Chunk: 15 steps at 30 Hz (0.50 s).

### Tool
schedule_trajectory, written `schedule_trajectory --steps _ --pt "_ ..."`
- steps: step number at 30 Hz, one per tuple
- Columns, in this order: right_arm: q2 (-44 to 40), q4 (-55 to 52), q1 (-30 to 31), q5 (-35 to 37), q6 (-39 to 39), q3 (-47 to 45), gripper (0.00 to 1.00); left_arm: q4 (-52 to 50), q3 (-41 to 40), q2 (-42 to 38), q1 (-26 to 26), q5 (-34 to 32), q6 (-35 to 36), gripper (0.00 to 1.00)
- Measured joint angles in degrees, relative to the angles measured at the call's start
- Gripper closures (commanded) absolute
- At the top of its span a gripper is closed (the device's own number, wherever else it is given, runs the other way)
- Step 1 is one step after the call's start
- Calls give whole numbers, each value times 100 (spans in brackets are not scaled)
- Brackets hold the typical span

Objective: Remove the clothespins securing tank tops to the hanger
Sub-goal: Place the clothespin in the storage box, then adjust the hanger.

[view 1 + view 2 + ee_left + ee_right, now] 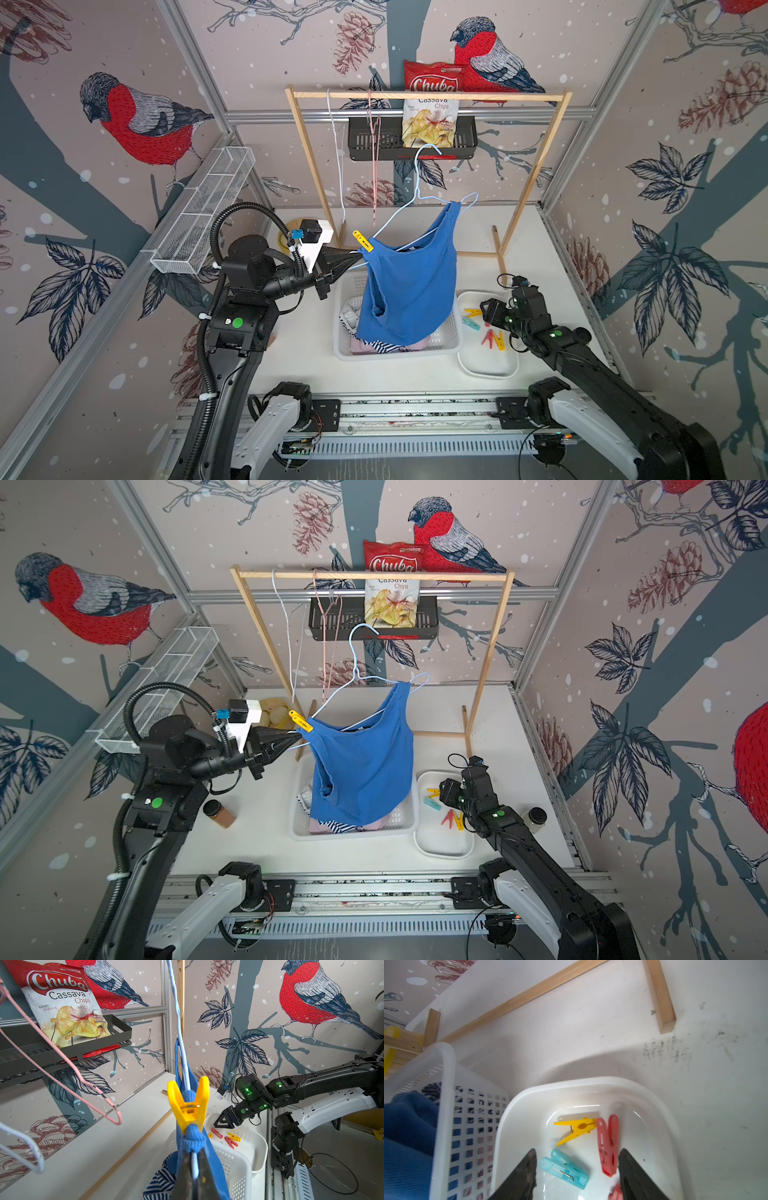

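Note:
My left gripper [359, 259] [194, 1167] is shut on the pale blue wire hanger [419, 183], held in the air. A blue tank top [407, 286] [361, 762] hangs from it over the white basket [345, 353]. A yellow clothespin [363, 241] [188, 1105] pins the strap right beside my left fingertips. The other strap has no pin. My right gripper [484, 313] [577, 1167] stands open and empty over the white tray [519, 1109]. Teal [564, 1169], red [608, 1145] and yellow [576, 1129] clothespins lie loose in the tray. A striped tank top [376, 347] and a pink one [361, 345] lie in the basket.
A wooden rack [428, 95] stands behind, with a bare white hanger [338, 166] and a pink one [374, 166] on its bar. A black shelf [374, 141] holds a chips bag [430, 108]. A spice jar [220, 812] and another jar [536, 814] stand on the table.

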Motion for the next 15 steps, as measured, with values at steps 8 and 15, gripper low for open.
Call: schedule_trajectory --steps 8,15 --pt "-848 17 393 26 -297 1080 38 72 -79 -111 -9 -208 -17 100" --pt "-800 1237 1978 616 -1016 2422 36 125 -133 -138 -116 -468 -136 100"
